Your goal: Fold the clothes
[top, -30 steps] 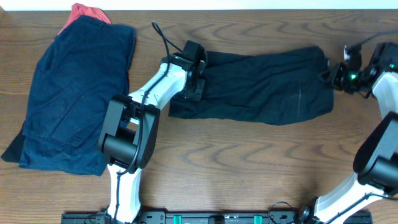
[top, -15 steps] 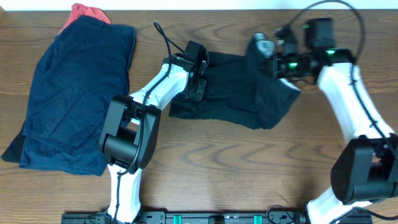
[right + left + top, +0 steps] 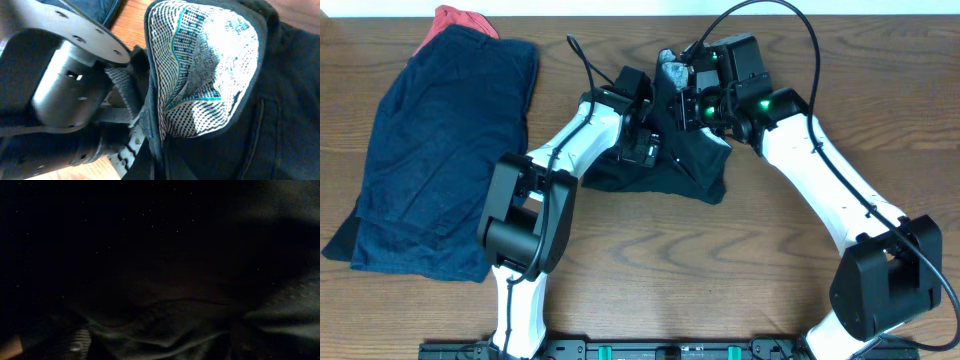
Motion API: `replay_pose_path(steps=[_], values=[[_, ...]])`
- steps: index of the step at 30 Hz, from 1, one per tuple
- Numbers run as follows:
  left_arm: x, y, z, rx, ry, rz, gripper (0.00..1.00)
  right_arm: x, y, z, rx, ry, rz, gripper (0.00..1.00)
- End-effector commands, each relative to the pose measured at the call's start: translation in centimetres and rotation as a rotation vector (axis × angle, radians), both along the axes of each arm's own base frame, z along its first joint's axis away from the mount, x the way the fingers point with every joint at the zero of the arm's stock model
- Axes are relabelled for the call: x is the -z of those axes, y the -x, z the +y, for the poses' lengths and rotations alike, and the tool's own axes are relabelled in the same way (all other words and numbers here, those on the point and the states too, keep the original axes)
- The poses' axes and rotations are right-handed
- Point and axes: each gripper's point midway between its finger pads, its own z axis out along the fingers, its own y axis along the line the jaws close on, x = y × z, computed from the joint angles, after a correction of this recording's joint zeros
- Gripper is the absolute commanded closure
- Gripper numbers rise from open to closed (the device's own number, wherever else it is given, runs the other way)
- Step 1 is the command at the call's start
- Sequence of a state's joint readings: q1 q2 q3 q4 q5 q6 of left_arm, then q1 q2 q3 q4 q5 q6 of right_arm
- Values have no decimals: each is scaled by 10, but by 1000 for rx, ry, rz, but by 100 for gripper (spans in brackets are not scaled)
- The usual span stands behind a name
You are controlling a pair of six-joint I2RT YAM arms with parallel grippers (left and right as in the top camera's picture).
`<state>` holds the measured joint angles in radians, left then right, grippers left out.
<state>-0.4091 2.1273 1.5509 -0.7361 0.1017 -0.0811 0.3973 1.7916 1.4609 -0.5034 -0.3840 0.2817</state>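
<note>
The black shorts (image 3: 695,165) lie in the middle of the table, doubled over on themselves. My right gripper (image 3: 685,95) is shut on their waistband end and holds it up over the left half, with the whitish dotted lining (image 3: 210,65) turned outward. In the right wrist view the fabric is pinched at my right gripper (image 3: 150,145), beside the left arm's grey wrist (image 3: 65,85). My left gripper (image 3: 642,130) sits at the shorts' left end, partly under the cloth. Dark fabric (image 3: 165,325) fills its wrist view, so its jaws are hidden.
A large navy blue garment (image 3: 445,150) lies spread at the left of the wooden table (image 3: 720,290). A small red garment (image 3: 460,20) peeks out from under its far edge. Both arm bases stand at the table's front edge.
My right gripper has swept leftward with the shorts' right end, folding it over the left half. The left arm has stayed in place at the left end.
</note>
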Motion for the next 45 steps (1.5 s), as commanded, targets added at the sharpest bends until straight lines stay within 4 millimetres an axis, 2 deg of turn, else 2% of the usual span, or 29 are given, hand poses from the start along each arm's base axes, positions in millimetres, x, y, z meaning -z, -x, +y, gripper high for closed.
replay_pose_path(steps=[1, 12, 17, 22, 26, 31, 32, 33, 34, 35, 37, 38, 42, 45], values=[[-27, -4, 9, -23, 7, -37, 2, -9, -5, 0, 36, -13, -11, 99], [-102, 3, 26, -54, 47, -138, 2, -10, -9, 2, 36, -20, -28, 99], [-135, 2, 51, -170, 82, -193, 2, -2, -15, 10, 33, -30, -31, 99], [-157, -3, 84, -272, 97, -236, 2, 22, -21, 32, 5, -41, -25, 99], [-158, -6, 101, -315, 92, -237, 2, 40, -25, 59, -28, -63, -41, 99], [-158, -8, 115, -347, 88, -240, 2, 48, -19, 97, -93, -97, -86, 97], [-158, -9, 118, -355, 87, -241, 2, 47, -16, 104, -107, -100, -94, 83], [-158, -9, 121, -362, 87, -241, 2, 46, -14, 108, -119, -102, -101, 64], [-158, -10, 123, -369, 86, -242, 2, 44, -12, 112, -131, -105, -112, 33], [-158, -10, 126, -375, 85, -241, 2, 40, -11, 113, -135, -110, -120, 16], [-158, -10, 129, -382, 84, -242, 2, 32, -10, 112, -133, -114, -129, 3], [-158, -10, 130, -383, 84, -242, 2, 24, -11, 109, -126, -120, -138, 1], [-158, -11, 130, -383, 84, -244, 2, -2, -15, 88, -96, -122, -162, 1], [-159, -13, 129, -383, 88, -253, 2, -17, -15, 64, -64, -102, -155, 1]])
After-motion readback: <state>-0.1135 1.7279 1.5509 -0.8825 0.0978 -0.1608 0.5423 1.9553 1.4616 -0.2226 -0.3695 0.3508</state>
